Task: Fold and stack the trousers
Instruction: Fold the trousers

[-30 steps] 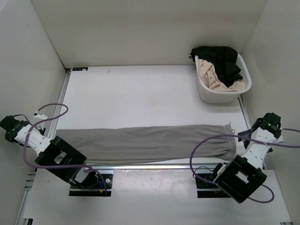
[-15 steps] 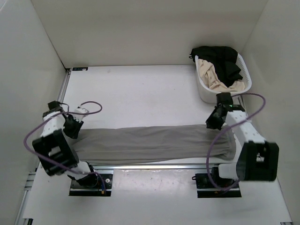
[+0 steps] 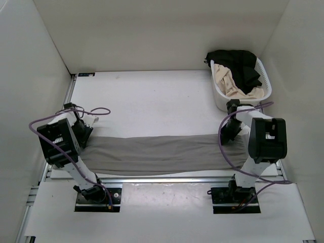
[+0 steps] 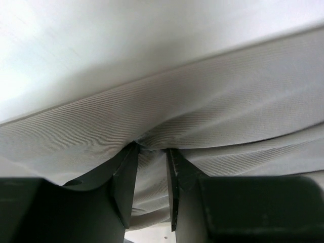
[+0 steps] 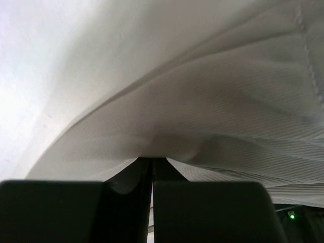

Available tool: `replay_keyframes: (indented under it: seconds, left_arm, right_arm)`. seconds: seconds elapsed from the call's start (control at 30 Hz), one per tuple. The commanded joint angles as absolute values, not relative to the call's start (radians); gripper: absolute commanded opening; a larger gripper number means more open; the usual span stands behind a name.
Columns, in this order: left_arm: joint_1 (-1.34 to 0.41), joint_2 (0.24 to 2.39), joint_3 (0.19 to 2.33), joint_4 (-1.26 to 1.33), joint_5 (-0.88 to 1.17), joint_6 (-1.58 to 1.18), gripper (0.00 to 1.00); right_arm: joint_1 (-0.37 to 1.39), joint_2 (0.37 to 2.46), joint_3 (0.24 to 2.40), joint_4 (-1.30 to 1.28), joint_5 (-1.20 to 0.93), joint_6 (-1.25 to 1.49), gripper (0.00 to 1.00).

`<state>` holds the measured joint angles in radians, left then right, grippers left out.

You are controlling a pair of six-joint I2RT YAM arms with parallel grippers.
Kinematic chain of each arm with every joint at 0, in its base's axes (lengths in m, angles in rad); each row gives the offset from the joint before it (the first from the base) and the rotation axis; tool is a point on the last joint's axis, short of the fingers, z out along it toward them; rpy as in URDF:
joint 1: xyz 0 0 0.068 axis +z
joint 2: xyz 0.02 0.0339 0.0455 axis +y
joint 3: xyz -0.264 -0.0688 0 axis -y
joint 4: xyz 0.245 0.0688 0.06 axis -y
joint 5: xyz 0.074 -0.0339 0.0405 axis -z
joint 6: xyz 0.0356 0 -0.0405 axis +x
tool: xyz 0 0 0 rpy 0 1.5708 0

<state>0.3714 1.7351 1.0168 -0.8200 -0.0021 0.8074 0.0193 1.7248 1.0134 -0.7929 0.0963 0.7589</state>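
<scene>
Trousers (image 3: 157,154) are on the near part of the surface (image 3: 152,101), just in front of the arm bases, spread as one long grey strip. The long axis runs left to right, parallel to the near edge. I can't tell which end is the waist. The right wrist view shows a stitched seam, but that doesn't settle it.

Left claw (image 3: 83,132) sits at the far left corner of the strip. In its wrist view the fingers are nearly together with a ridge of grey fabric pinched up between them, so I call it gripping the cloth. Right claw (image 3: 234,132) sits on the far edge, some way in from the right end. Its fingers are pressed close with fabric puckered at the tips, so it is gripping too.

Progress, my read: early. The narrow strip looks like leg laid on leg, so the lengthwise fold seems done, though the layers aren't clear from above. Nothing is folded across the length yet and there is no stack anywhere. With both claws on the far edge, I judge the current step to be a lift or drag of that edge, either to straighten the strip or to start the next fold.

Still to do — the crosswise folds, then placing the bundle. The basket (image 3: 223,104) at far right, well apart from the strip, holds a black garment (image 3: 238,63) and a cream garment (image 3: 228,83), so probably more pieces are waiting.
</scene>
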Motion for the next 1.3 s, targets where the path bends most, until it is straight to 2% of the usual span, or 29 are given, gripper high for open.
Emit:
replay_keyframes:
  seconds: [0.0,0.2,0.3,0.43,0.53,0.77,0.8,0.93,1.1,1.27]
  left_arm:
    - [0.344,1.857,1.104,-0.652,0.054,0.715,0.39]
    - [0.308,1.950,1.371,-0.684,0.078,0.670,0.39]
    - [0.308,1.962,1.468,-0.735,0.156,0.652,0.45]
    - [0.308,1.913,1.519,-0.756,0.198,0.652,0.47]
    - [0.308,1.876,1.519,-0.799,0.169,0.678,0.48]
    - [0.388,1.793,1.332,-0.824,0.114,0.703,0.47]
    - [0.399,1.793,1.307,-0.815,0.092,0.712,0.43]
    - [0.411,1.775,1.180,-0.734,0.012,0.712,0.41]
    - [0.468,1.733,1.118,-0.681,0.002,0.676,0.41]
    - [0.479,1.698,1.078,-0.672,-0.017,0.676,0.41]
  right_arm:
    - [-0.012,1.819,1.069,-0.683,0.293,0.795,0.00]
    - [-0.060,1.832,1.307,-0.695,0.353,0.747,0.00]
    - [-0.060,1.856,1.403,-0.695,0.309,0.683,0.00]
    - [-0.060,1.865,1.402,-0.695,0.184,0.640,0.01]
    - [-0.060,1.793,1.358,-0.672,0.156,0.618,0.04]
    - [-0.051,1.600,1.256,-0.727,0.166,0.618,0.08]
    - [-0.051,1.582,1.217,-0.727,0.166,0.618,0.08]
    - [-0.051,1.491,1.068,-0.724,0.152,0.689,0.08]
    - [-0.051,1.482,0.928,-0.641,0.161,0.723,0.08]
    - [-0.051,1.588,0.907,-0.652,0.196,0.741,0.08]
